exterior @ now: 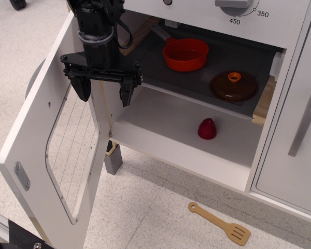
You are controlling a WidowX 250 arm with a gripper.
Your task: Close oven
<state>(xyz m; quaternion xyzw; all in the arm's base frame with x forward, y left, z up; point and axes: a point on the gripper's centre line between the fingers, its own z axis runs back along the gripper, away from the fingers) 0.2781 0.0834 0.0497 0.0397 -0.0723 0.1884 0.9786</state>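
one oven (207,31) door (46,150) swung wide leftward (long edge running toward camera), claw (104,89) spread, holding nothing.

White oven (52,150), orange pan (186,54), brown lid (233,87), black pincer (104,93).

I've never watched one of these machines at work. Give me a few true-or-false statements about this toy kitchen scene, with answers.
1. The oven door stands open. True.
2. The orange pan lies on the floor. False: it sits on the grey shelf.
3. The gripper is clamped on the wooden spatula. False: it is open, empty, near the door; the spatula lies on the floor.
4. A brown lid rests on the shelf. True.
5. A red object sits below the shelf. True.
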